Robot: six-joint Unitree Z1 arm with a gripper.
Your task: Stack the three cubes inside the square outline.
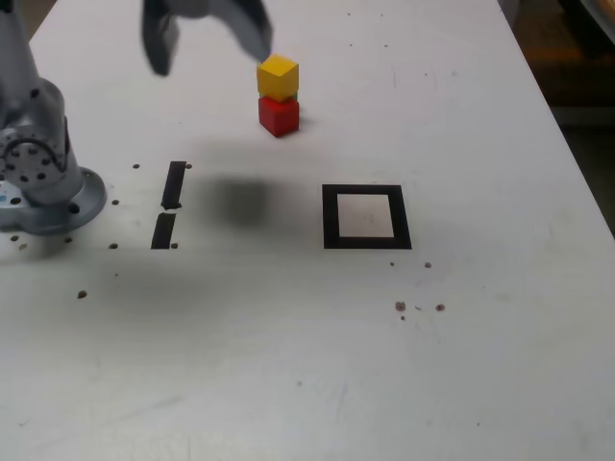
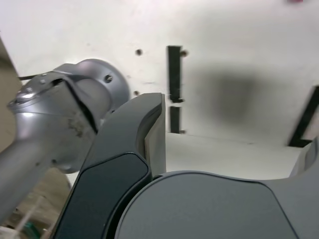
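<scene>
Gripper (image 1: 207, 53) wide, nothing between the fingers, raised over the table (image 1: 500, 327) on the side of the arm base (image 1: 53, 182). Cubes sit away from the square outline (image 1: 332, 219), toward the table's far edge in the exterior view: red cube (image 1: 279, 117) in front, yellow cube (image 1: 278, 79) higher and overlapping it in that view, only a sliver of green cube (image 1: 295, 95) showing. Whether yellow rests on green or on red, cannot tell. Outline lies nearer the table's right edge in the exterior view, with no cube inside. Step in hand, as judged: reach the cubes for a first pick. Best to come across high, centre over the yellow one, turn the fingers square to two opposite faces, then descend straight with the opening kept full. Close gently; a skewed pinch could twist it or knock its neighbours. Lift clear before travelling. First cube down wants the outline's middle, flat and square, as the others depend on it.
</scene>
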